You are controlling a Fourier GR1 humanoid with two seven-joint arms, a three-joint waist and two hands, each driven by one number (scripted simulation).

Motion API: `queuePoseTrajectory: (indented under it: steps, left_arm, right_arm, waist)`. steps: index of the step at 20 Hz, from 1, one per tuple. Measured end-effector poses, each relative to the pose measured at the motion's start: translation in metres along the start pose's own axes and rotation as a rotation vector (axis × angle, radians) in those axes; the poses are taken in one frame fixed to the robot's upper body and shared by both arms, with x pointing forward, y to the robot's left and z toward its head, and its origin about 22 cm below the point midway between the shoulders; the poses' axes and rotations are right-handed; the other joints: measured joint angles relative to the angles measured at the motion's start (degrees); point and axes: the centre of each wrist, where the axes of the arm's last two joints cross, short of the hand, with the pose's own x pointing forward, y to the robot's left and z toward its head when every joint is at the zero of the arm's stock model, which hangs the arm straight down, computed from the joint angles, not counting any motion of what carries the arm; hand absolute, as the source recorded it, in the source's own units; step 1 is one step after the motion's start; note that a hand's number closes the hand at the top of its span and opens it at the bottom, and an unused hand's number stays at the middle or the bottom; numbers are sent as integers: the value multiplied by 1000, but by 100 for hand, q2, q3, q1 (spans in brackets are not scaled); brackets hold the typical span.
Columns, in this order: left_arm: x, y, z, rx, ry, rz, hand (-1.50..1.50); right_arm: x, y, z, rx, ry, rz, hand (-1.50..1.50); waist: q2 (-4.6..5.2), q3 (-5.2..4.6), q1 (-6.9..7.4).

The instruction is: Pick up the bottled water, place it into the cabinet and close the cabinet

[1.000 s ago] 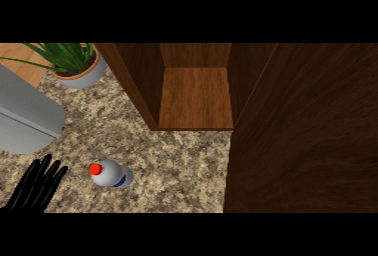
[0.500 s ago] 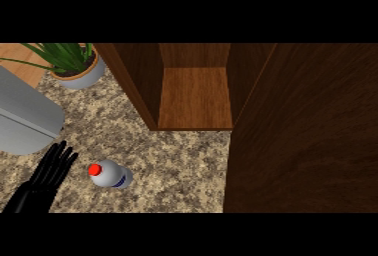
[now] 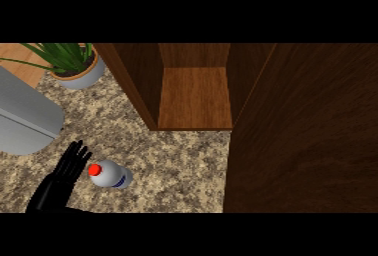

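Just right of the left hand (image 3: pixel 63 174): the bottled water (image 3: pixel 112 175) stands upright | hand: fingers straight and wide, holding nothing | step: pick-up, not yet done | next: curl fingers round it, then lift toward the open cabinet (image 3: pixel 193 97), up and right of the hand

Even, diffuse light falls on the speckled bench (image 3: pixel 184 160), with no glare and no hard shadows. The cabinet shelf (image 3: pixel 196 95) is the brightest, warmest wood, while the cabinet door (image 3: pixel 310 130) at right is much darker. The bottled water (image 3: pixel 111 174) shades to grey along its lower right side. The black left robot hand (image 3: pixel 63 180) shows almost no surface shading.
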Motion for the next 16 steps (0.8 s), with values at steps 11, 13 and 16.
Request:
queuePoseTrajectory:
  steps: [11, 13, 16]
  left_arm:
    - [-37, 10, -26, -21, 40, 69, -150]
    - [-44, 9, -30, -33, 39, 73, -150]
    - [-57, 8, -32, -21, 46, 83, -150]
  right_arm:
    - [5, -6, -7, 9, 3, 9, -150]
    - [4, -2, -8, 11, -6, 4, -150]
    - [3, 1, -1, 9, -7, 3, -150]
  waist:
    - [5, 0, -2]
    - [6, 0, -7]
    - [6, -2, -28]
